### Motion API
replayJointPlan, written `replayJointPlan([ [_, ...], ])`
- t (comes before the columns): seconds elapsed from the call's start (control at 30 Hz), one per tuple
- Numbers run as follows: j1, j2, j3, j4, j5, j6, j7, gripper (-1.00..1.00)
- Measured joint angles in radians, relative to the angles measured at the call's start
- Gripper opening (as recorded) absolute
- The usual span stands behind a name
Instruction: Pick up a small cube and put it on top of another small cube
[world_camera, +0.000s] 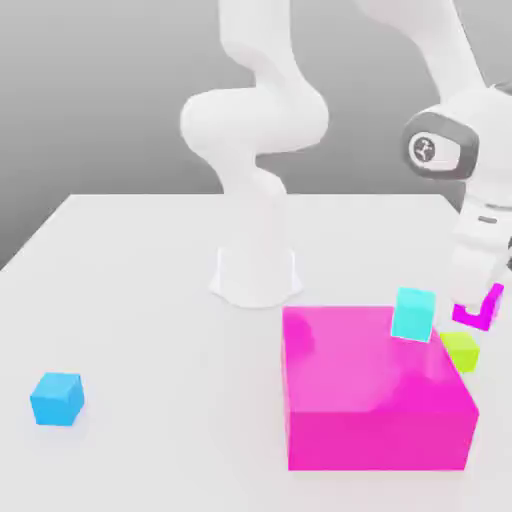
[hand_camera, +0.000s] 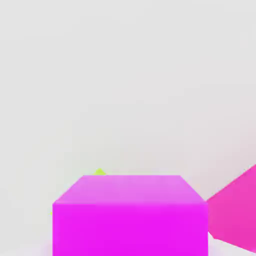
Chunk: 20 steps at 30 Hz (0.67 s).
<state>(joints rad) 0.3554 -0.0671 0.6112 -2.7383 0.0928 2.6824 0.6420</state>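
Item one, my gripper (world_camera: 478, 300): at the exterior view's right edge, hanging from the wrist, jaws drawn in narrow on the small magenta cube (world_camera: 481, 309). The cube sits between the fingers, lifted off the table, so I judge the pick-up finished and the carry under way. In the hand view the same cube (hand_camera: 130, 215) sits close in front of the camera, which fits a thing pinched right at the fingertips.

Item two, yellow-green cube (world_camera: 461, 350): on the table just below and beside my load, next to the big block. A sliver of it (hand_camera: 100, 172) peeks over the held cube's far edge in the hand view. It is small and low, and it is the nearest candidate base for stacking; I hold my cube above it for that reason, I think.

Item three, cyan cube (world_camera: 414, 313): tilted, at the big block's back corner near my gripper. Whether it rests on the block or leans against it, I cannot tell. It is close enough to be bumped on the way down.

Item four, large magenta block (world_camera: 375, 395): the bulky neighbour, not the thing to be stacked; its side (hand_camera: 235, 210) shows beside my load.

Item five, blue cube (world_camera: 57, 398): alone, well apart, at the exterior view's left.

Item six, white table (world_camera: 140, 280): bears everything, including the arm's base (world_camera: 256, 270).
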Motion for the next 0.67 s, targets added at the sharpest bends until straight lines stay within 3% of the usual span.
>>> replayJointPlan([
  [0.13,-0.003,0.124,-0.036,-0.001,-0.195,0.105,0.141,-1.0],
  [0.2,0.046,0.195,-0.107,0.004,-0.31,0.159,0.222,-1.0],
  [0.23,0.063,0.217,-0.131,0.005,-0.348,0.176,0.25,1.0],
  [0.47,0.064,0.216,-0.132,0.005,-0.345,0.176,0.248,1.0],
  [0.67,0.098,0.025,-0.094,-0.008,-0.054,0.027,0.04,1.0],
])
